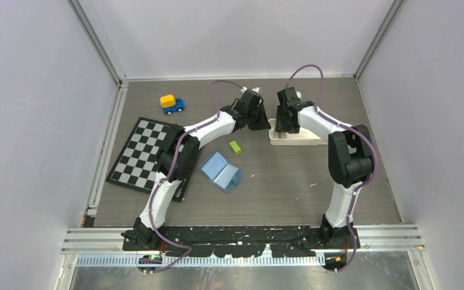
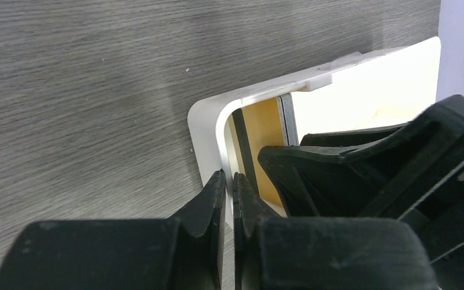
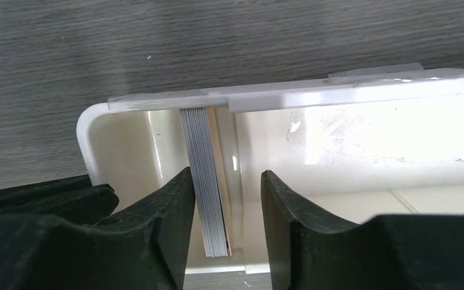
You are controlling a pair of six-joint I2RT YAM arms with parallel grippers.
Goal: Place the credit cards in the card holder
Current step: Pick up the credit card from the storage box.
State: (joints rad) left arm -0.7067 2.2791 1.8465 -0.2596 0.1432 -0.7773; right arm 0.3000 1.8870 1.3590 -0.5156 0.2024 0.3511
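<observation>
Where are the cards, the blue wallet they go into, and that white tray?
credit cards [image 3: 205,181]: right wrist view, edges of the upright stack.
card holder [image 1: 216,167]: top view, lighter inner face.
white tray [image 2: 205,130]: left wrist view, rounded corner rim.

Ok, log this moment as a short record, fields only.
credit cards: stacked on edge in the white tray
card holder: lying open on the table, away from the tray
left gripper: shut on the tray's wall
right gripper: open, straddling the stack
also present: lime-green block, toy car, checkerboard
</observation>
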